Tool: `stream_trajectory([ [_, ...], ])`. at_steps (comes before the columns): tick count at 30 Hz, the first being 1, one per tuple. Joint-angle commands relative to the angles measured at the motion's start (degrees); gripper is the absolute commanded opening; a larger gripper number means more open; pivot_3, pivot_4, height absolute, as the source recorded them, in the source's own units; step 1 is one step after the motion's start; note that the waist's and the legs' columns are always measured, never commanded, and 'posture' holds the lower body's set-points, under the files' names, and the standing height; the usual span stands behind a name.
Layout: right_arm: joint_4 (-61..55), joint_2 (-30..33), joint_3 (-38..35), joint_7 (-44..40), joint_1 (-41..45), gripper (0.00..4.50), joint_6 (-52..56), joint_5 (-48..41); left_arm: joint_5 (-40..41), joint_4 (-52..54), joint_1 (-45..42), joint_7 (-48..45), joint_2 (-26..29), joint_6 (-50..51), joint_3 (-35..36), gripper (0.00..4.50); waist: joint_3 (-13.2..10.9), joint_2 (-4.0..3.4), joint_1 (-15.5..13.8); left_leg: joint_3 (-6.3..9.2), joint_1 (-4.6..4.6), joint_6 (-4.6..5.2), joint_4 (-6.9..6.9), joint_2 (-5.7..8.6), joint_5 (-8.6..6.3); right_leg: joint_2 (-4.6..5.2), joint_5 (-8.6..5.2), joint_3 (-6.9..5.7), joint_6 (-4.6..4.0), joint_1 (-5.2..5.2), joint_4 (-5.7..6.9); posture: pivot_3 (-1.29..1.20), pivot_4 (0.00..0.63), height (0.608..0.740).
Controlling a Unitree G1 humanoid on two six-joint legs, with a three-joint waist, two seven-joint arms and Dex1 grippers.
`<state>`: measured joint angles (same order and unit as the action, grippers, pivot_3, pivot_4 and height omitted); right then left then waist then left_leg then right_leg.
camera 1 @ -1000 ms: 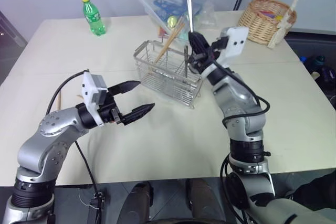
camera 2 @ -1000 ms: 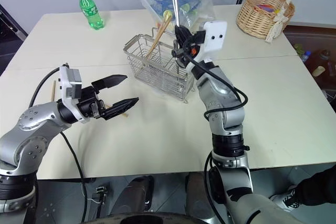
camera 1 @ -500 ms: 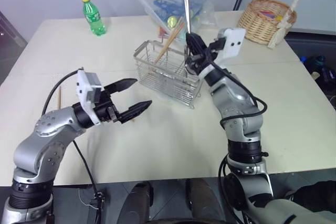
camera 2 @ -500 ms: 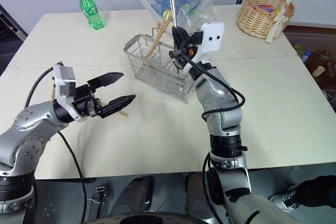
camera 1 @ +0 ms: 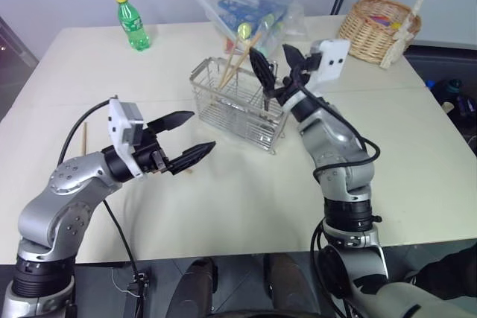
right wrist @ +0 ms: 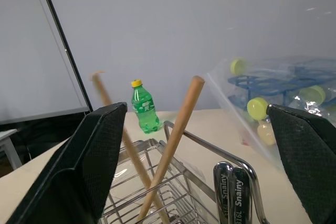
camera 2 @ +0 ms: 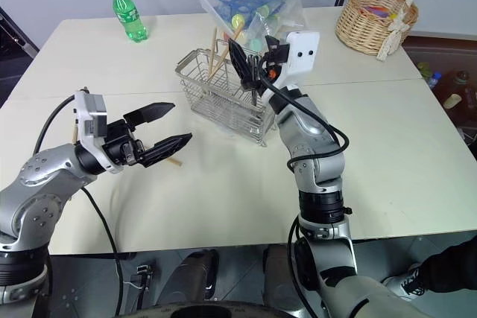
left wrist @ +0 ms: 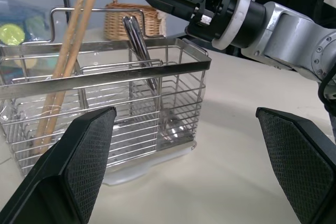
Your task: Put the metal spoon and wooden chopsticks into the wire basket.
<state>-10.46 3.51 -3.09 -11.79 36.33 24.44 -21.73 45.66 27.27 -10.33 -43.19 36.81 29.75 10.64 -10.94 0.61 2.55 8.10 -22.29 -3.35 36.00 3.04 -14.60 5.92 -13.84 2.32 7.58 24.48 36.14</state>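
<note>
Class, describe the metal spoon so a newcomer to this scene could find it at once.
Find the wire basket in the middle of the cream table. The spoon stands inside its end compartment, just below the open right claw. It is shiny silver metal, unlike the two brown chopsticks leaning in the other end.

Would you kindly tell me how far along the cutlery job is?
Done: two wooden chopsticks and the metal spoon stand in the wire basket. In hand: nothing; the right gripper and left gripper are open and empty. Left: the wooden chopsticks still on the table.
</note>
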Motion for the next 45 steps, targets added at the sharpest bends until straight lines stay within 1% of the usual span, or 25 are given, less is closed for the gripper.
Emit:
stream_trajectory([
  [1, -3.82, 2.74, -0.58, -1.18, 2.58, 4.44, 0.10, 0.01, -0.60, 1.62, 0.65, 0.90, 0.26, -1.18, 2.29, 4.50, 0.00, 0.00, -0.02, 0.00, 0.00, 0.00, 0.00, 0.00, 0.00, 0.00, 0.00, 0.00, 0.00, 0.00, 0.00, 0.00, 0.150, 0.740],
  [6, -7.63, 9.38, -3.87, -2.74, 2.76, 4.44, 3.99, -2.12, -3.62, -0.14, 1.61, 3.14, -0.99, -3.39, 3.10, 4.50, 0.01, 0.02, -0.15, -0.02, 0.00, 0.00, 0.01, 0.00, 0.00, 0.00, 0.00, 0.01, 0.00, 0.00, -0.01, 0.00, 0.150, 0.740],
  [10, -13.84, 15.82, -6.24, -6.16, -0.09, 4.44, 10.43, -6.77, -7.14, -3.20, 0.39, 7.66, -5.16, -5.77, 2.35, 4.50, 0.01, 0.02, -0.35, -0.03, -0.01, 0.00, 0.02, 0.00, 0.00, 0.01, 0.00, 0.03, 0.00, -0.01, -0.02, 0.00, 0.150, 0.740],
  [13, -18.17, 20.48, -9.63, -7.44, -2.42, 4.44, 15.72, -11.33, -10.65, -5.34, 0.46, 10.31, -8.40, -8.04, 1.17, 4.50, 0.03, 0.04, -0.33, -0.07, -0.01, 0.01, 0.03, 0.00, 0.00, 0.01, 0.00, 0.05, 0.00, -0.02, -0.02, 0.00, 0.150, 0.740],
  [17, -24.51, 25.32, -13.04, -8.87, -8.11, 4.44, 20.45, -16.70, -14.03, -8.08, 0.98, 12.89, -11.36, -10.28, 1.23, 4.50, 0.04, 0.06, -0.36, -0.07, -0.01, 0.01, 0.04, 0.00, -0.01, 0.01, 0.00, 0.05, 0.01, -0.02, -0.02, 0.00, 0.150, 0.740],
  [20, -28.11, 28.51, -14.94, -11.34, -13.98, 4.44, 21.19, -19.17, -16.13, -10.00, 1.50, 13.87, -12.31, -11.82, 1.31, 4.50, 0.04, 0.06, -0.44, -0.09, -0.01, 0.02, 0.07, 0.00, -0.01, 0.01, 0.00, 0.05, 0.01, -0.04, -0.04, 0.00, 0.150, 0.740],
  [23, -29.98, 31.64, -15.91, -15.08, -19.06, 4.44, 19.68, -20.25, -17.46, -11.60, 1.79, 13.73, -12.54, -12.97, 1.16, 4.50, 0.04, 0.07, -0.56, -0.11, -0.01, 0.03, 0.12, 0.00, -0.01, 0.01, 0.00, 0.05, 0.01, -0.08, -0.05, 0.00, 0.150, 0.740],
  [27, -30.60, 36.94, -17.87, -25.31, -27.91, 4.44, 14.44, -19.97, -18.88, -13.54, 1.85, 12.73, -12.71, -14.02, 0.18, 4.50, 0.05, 0.09, -1.13, -0.13, 0.00, 0.03, 0.16, 0.00, -0.01, 0.01, 0.00, 0.05, 0.02, -0.13, -0.07, 0.00, 0.150, 0.740],
  [30, -30.74, 38.84, -18.49, -31.36, -32.13, 4.44, 10.17, -20.62, -19.40, -14.48, 1.55, 12.86, -12.81, -14.27, 0.22, 4.50, 0.06, 0.09, -1.52, -0.17, 0.02, 0.04, 0.18, -0.01, -0.02, 0.01, 0.00, 0.05, 0.03, -0.17, -0.11, 0.00, 0.150, 0.740],
  [32, -30.76, 39.97, -17.73, -36.40, -34.43, 4.44, 6.30, -19.79, -20.30, -15.02, 1.41, 13.81, -13.07, -14.45, 0.22, 4.50, 0.06, 0.10, -1.69, -0.17, 0.02, 0.04, 0.19, -0.01, -0.02, 0.01, 0.00, 0.05, 0.03, -0.17, -0.11, 0.00, 0.150, 0.740],
  [34, -30.04, 41.40, -15.37, -42.71, -36.70, 4.44, 0.43, -16.63, -22.08, -15.66, 1.26, 15.91, -13.68, -15.15, 0.49, 4.50, 0.07, 0.11, -1.80, -0.17, 0.03, 0.04, 0.21, -0.01, -0.02, 0.01, 0.00, 0.05, 0.03, -0.20, -0.11, 0.00, 0.150, 0.740],
  [37, -27.94, 41.96, -12.50, -47.66, -37.73, 4.44, -5.80, -13.68, -24.27, -15.18, 1.26, 19.26, -14.61, -15.24, 0.68, 4.50, 0.10, 0.19, -1.76, -0.17, 0.05, 0.04, 0.21, -0.01, -0.02, 0.00, 0.01, 0.05, 0.04, -0.23, -0.13, 0.00, 0.150, 0.740],
  [40, -26.02, 42.26, -10.46, -50.53, -37.13, 4.44, -9.12, -12.24, -26.40, -14.45, 1.03, 23.80, -15.78, -14.50, 1.18, 4.50, 0.11, 0.21, -1.79, -0.16, 0.09, 0.04, 0.22, -0.01, -0.02, 0.01, 0.01, 0.05, 0.04, -0.27, -0.13, 0.00, 0.150, 0.740],
  [44, -23.46, 41.67, -8.32, -50.59, -33.90, 4.44, -9.70, -12.15, -29.51, -12.59, 0.53, 30.35, -17.13, -11.25, 0.97, 4.50, 0.11, 0.23, -1.81, -0.16, 0.10, 0.04, 0.23, -0.01, -0.02, 0.01, 0.01, 0.05, 0.04, -0.28, -0.13, 0.00, 0.150, 0.740],
  [45, -23.04, 41.38, -7.80, -50.12, -32.96, 4.44, -9.19, -12.52, -29.83, -11.42, 0.18, 32.57, -17.76, -8.88, 1.04, 4.50, 0.12, 0.24, -1.83, -0.16, 0.09, 0.04, 0.22, -0.01, -0.02, 0.01, 0.01, 0.05, 0.04, -0.28, -0.12, 0.00, 0.150, 0.740],
])
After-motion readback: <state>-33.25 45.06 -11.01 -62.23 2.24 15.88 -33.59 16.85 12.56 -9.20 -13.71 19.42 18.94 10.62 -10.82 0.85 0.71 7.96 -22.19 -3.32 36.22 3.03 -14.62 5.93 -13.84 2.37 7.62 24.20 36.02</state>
